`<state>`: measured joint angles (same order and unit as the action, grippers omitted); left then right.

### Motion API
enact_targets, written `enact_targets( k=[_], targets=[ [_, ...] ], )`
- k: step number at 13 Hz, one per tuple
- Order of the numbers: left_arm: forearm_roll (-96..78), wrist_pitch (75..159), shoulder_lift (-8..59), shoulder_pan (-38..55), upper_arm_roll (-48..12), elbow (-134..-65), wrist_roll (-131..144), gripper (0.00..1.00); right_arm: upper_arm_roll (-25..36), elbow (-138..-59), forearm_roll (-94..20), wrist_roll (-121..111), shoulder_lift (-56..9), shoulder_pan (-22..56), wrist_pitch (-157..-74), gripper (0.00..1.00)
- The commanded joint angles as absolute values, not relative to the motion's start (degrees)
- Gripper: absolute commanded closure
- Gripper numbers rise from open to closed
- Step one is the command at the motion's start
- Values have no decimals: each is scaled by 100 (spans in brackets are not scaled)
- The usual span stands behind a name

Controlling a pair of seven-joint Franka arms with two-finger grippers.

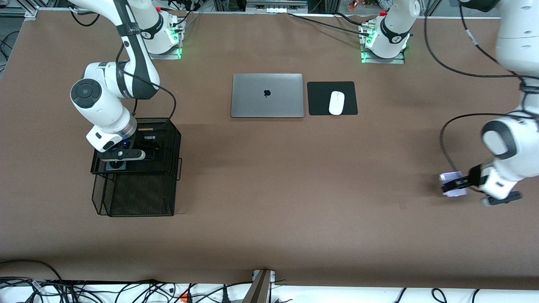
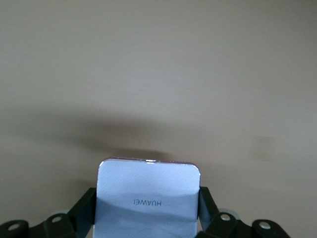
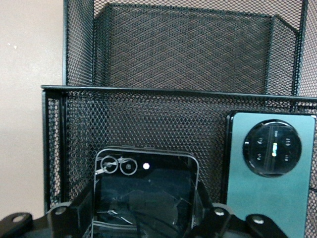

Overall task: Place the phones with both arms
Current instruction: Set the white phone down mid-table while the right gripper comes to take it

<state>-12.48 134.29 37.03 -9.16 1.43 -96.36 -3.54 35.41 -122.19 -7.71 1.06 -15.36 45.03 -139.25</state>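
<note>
My right gripper is inside the upper tier of the black mesh basket, shut on the small squarish black phone. Its fingers flank the phone's two sides. The long dark green phone, with its round black camera ring, leans on the mesh wall beside it. My left gripper is at the left arm's end of the table, low over the brown surface. It is shut on the pale lilac-white phone, which fills the left wrist view between the fingers.
A closed grey laptop lies at the middle of the table near the bases. A white mouse sits on a black pad beside it. Cables run along the table edge nearest the front camera.
</note>
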Motion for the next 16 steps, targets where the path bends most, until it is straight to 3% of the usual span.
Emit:
enact_targets(
  k=[1, 6, 9, 13, 16],
  targets=[
    [-1116, 13166, 3560, -91, 272, -9633, 908, 95, 3542, -12243, -870, 105, -1441, 4526, -14027, 2],
    [-292, 13140, 3559, 1377, 255, -9589, 4028, 96, 3551, -12042, -870, 71, -1441, 4526, -13966, 1],
    [-290, 13140, 3647, 2256, 246, -9502, 4955, 97, 3551, -11638, -870, 44, -1441, 4526, -13528, 1],
    [-360, 13131, 4296, 3180, 229, -8572, 5650, 97, 3551, -11014, -861, 202, -1450, 4509, -12623, 1],
    [-299, 13131, 5086, 3707, 255, -7501, 5976, 97, 3551, -10995, -870, 229, -1450, 4482, -12595, 1]
  ],
)
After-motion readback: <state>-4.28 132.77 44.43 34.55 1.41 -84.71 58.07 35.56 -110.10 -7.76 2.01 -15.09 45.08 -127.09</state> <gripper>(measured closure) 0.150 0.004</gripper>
